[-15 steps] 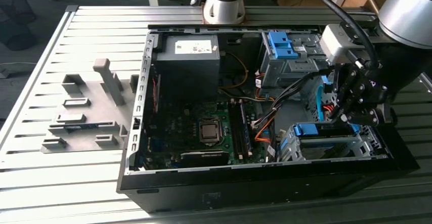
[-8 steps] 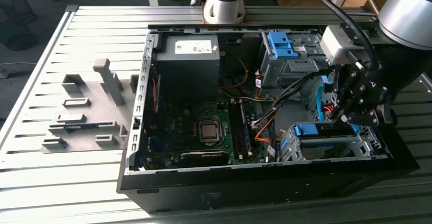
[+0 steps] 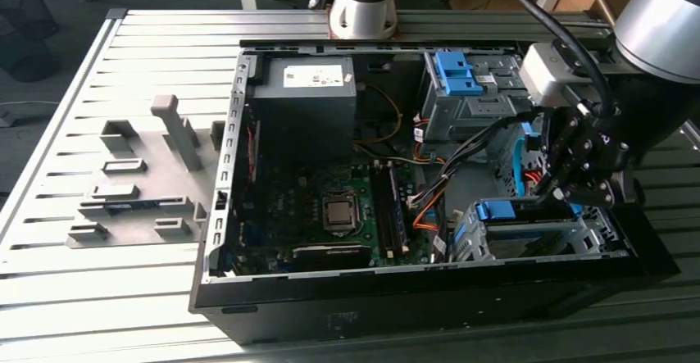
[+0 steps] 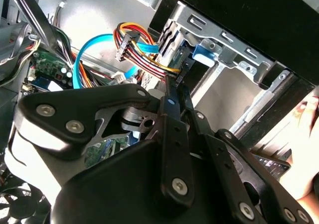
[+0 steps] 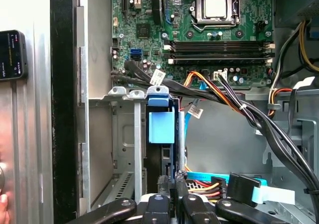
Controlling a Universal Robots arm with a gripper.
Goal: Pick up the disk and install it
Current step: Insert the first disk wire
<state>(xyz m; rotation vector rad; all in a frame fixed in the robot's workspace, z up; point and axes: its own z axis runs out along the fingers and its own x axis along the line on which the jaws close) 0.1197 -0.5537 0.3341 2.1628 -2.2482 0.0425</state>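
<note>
Counter (image 3: 131,60): slatted metal top, carrying an open computer case and a grey fixture plate of upright blocks toward the exterior view's left.
Computer case (image 3: 328,318): lying on its side, lid off; motherboard (image 3: 328,207), grey power supply box (image 3: 311,101) and cable bundles exposed.
Arm: reaches down into the case at the exterior view's right, over the drive cages.
Drive cage (image 3: 547,240): bare metal bay in the case's near corner at the exterior view's right; also seen in the first wrist view (image 5: 127,134).
Gripper (image 3: 578,184): poised directly above the cage; in both wrist views the jaws look drawn together on the thin upper edge of the disk, though the contact itself is partly hidden by the linkages.
Disk (image 5: 162,127): standing on edge in the cage, blue carrier frame and pull tab showing; blue strip visible at the cage mouth in the exterior view (image 3: 514,209).
Key relation: disk sits straight ahead of the jaws, its long axis running in line with them and down into the bay; it appears mostly seated.
Spare blue bracket (image 3: 454,72): in the far cage, well apart.
Phone (image 5: 12,55): on the case's outer side.
</note>
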